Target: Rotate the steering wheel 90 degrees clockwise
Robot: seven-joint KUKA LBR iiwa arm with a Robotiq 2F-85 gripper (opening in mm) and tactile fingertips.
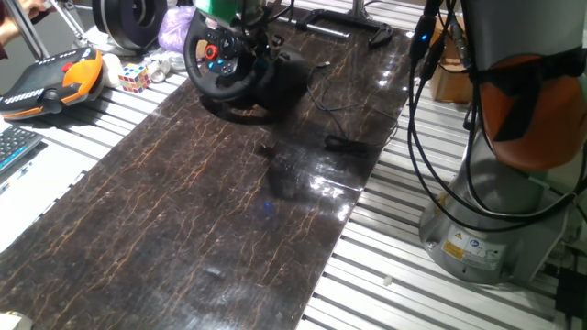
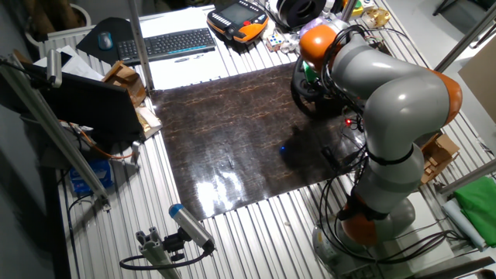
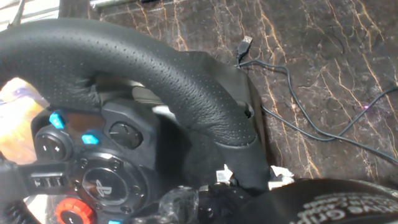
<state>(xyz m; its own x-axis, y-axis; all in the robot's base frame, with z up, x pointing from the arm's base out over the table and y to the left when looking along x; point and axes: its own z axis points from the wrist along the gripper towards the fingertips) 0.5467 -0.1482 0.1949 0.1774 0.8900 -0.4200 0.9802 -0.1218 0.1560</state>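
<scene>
The steering wheel (image 1: 220, 64) is black with a thick rim and stands on its black base at the far end of the dark marble mat (image 1: 211, 220). In the hand view its rim (image 3: 186, 81) runs across the frame. The hub shows blue buttons and a red knob (image 3: 73, 211). My gripper (image 1: 246, 41) is at the wheel's upper right rim. In the hand view the gripper (image 3: 252, 177) appears closed around the rim, with one black finger (image 3: 336, 205) at the bottom right. In the other fixed view my arm (image 2: 387, 101) hides most of the wheel (image 2: 304, 97).
A loose USB cable (image 3: 245, 42) and a small black object (image 1: 347, 144) lie on the mat right of the wheel. A Rubik's cube (image 1: 133, 78), an orange pendant (image 1: 60, 81), a black spool (image 1: 128, 20) and a purple bag (image 1: 174, 27) sit left of it. The robot base (image 1: 486, 220) stands at the right.
</scene>
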